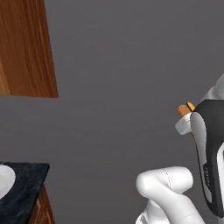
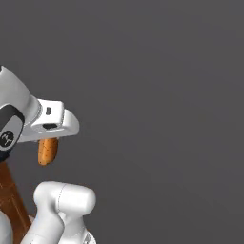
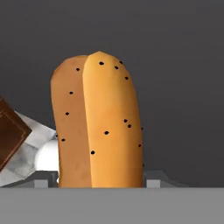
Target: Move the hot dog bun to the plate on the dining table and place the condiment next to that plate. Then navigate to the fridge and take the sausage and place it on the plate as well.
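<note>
The hot dog bun (image 3: 98, 122) is tan-orange with small dark specks. It stands up between my two finger tips, with my gripper (image 3: 100, 180) shut on its lower end. In the right base view the bun (image 2: 47, 151) hangs below the white hand, and my gripper (image 2: 48, 139) holds its upper end. Only the bun's orange tip (image 1: 185, 108) peeks out beside the hand in the left base view. The arm is raised in front of a plain grey wall. The plate, the condiment, the fridge and the sausage are out of view.
A brown wood cabinet (image 1: 26, 48) hangs at the upper left. A black marbled counter corner (image 1: 24, 188) with a wood base sits at the lower left, bearing a white rounded thing (image 1: 4, 179). Brown wood (image 2: 9, 200) also shows behind the arm.
</note>
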